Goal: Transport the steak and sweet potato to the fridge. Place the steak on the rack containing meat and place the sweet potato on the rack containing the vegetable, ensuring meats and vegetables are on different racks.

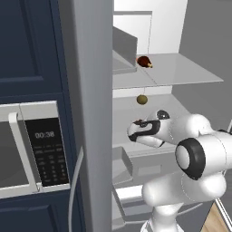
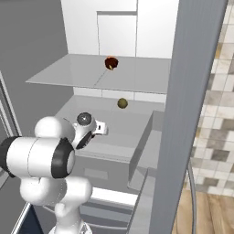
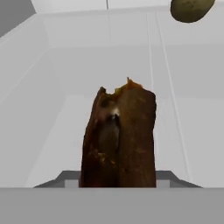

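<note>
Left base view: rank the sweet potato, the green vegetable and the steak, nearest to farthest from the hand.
1. The sweet potato, gripped in the hand.
2. The vegetable, farther back on the same rack.
3. The steak, on the rack above.

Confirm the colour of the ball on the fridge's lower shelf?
Olive-green ball; clearest in right base view.

sweet potato (image 3: 119, 138): rough, matt | fridge (image 1: 90, 113): smooth matt grey | arm (image 1: 199, 156): glossy white
</note>
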